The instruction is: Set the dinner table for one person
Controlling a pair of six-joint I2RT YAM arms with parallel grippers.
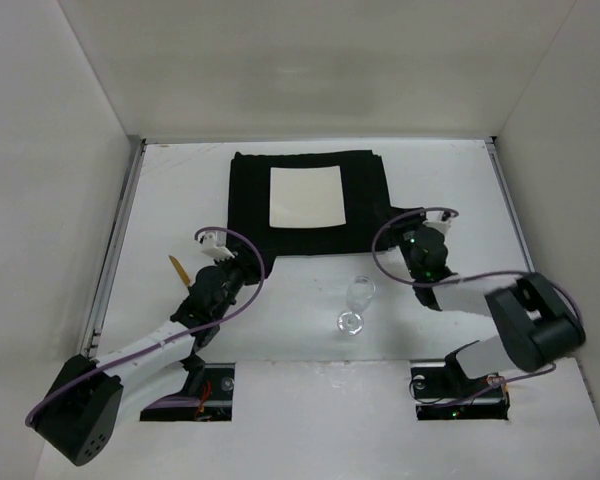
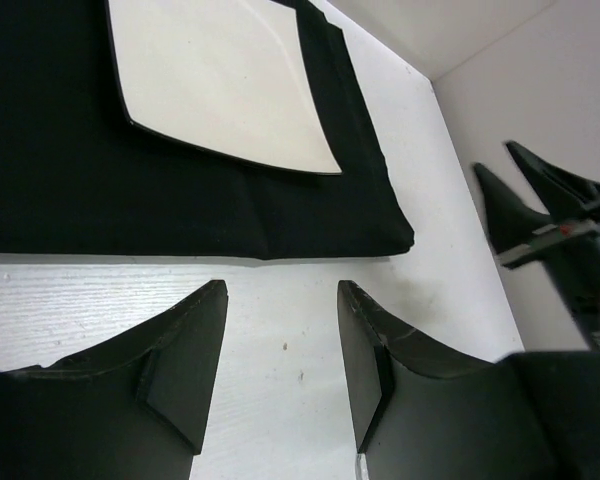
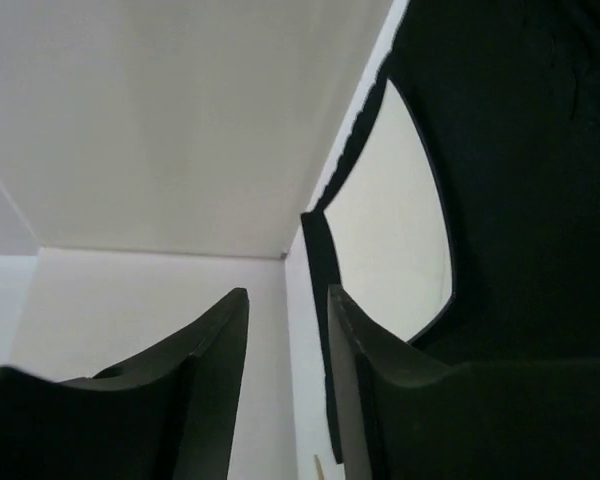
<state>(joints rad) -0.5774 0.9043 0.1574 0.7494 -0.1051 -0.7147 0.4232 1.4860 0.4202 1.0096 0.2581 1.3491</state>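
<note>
Place-setting is judged to be partly done. The desk (image 1: 180,190) fills the middle of the top view, a wide white surface between white walls. A black mat (image 1: 250,210) is spread on it in the upper centre of that frame, and a square white plate (image 1: 306,196) is laid on the mat.

A clear stemmed glass (image 1: 356,304) is seen on bare desk below the mat's lower right corner. Whether it stands or lies on its side cannot be told. A slim yellowish utensil (image 1: 178,268) is seen left of centre, off the mat, too small to be identified.

The left gripper (image 2: 280,292) is held partly open with nothing between its jaws, just short of the mat's near edge. The right gripper (image 3: 285,292) is likewise partly open and empty, by the mat's right side.

The step in hand is judged to be the fetching of the glass or the utensil. For the next move, one gripper would have to be brought over the chosen piece and closed on it. The piece would then be set beside the plate.
</note>
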